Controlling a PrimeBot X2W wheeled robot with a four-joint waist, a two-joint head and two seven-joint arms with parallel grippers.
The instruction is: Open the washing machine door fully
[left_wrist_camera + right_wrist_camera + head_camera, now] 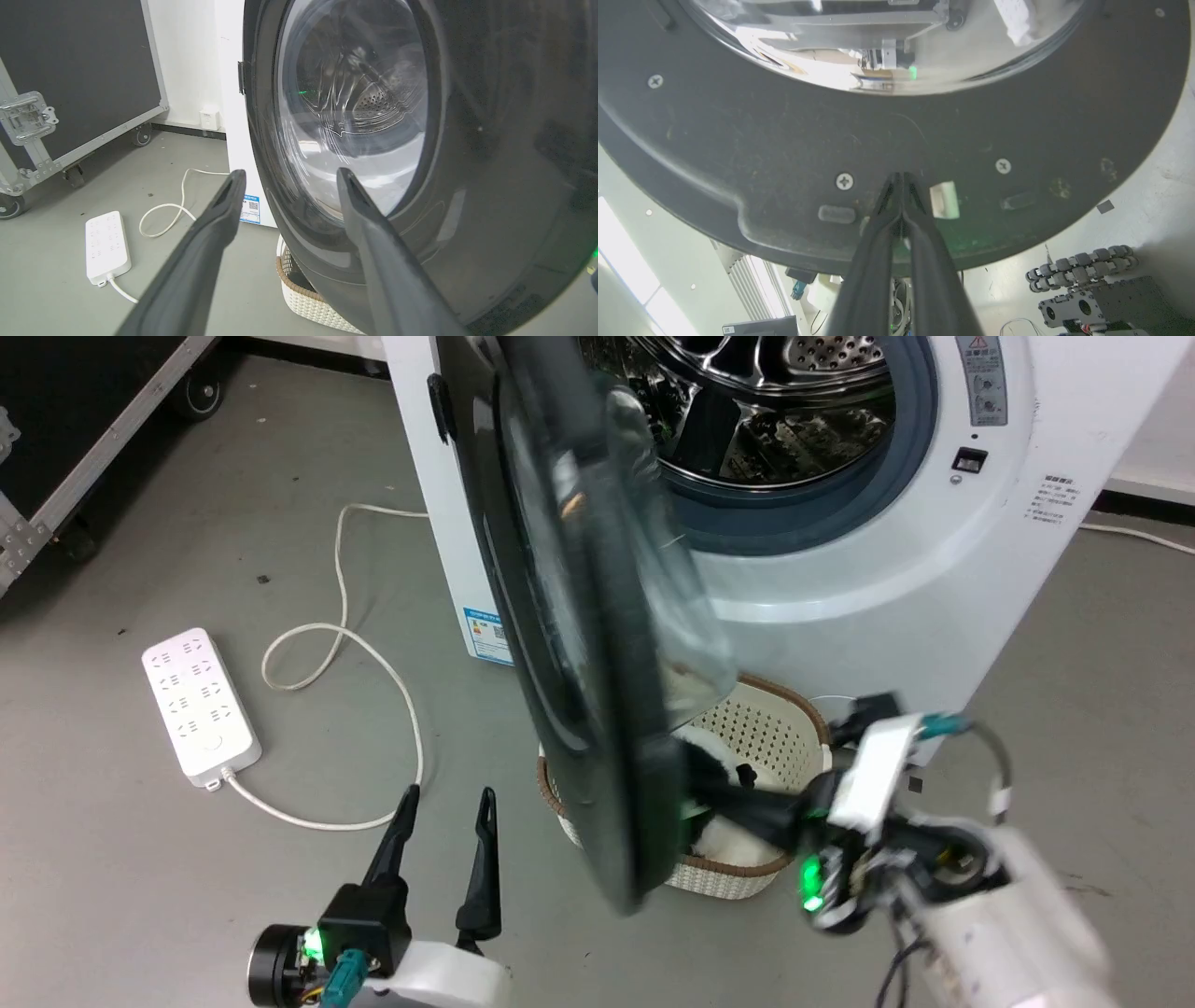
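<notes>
Over the grey floor (112,859), your washing machine door (560,644) stands about half open, closed right end effector (901,176) against its inner face, left end effector (448,793) spread empty; further swing remains.

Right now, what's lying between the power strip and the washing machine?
A looped white cable on the grey floor, between power strip and washing machine, in the head view.

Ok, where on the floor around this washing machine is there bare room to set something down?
Bare floor lies between the black flight case and the power strip, and again right of the washing machine. It's crowded below the washing machine door: the perforated basket, the shut right gripper, and the open left gripper just left of it.
</notes>
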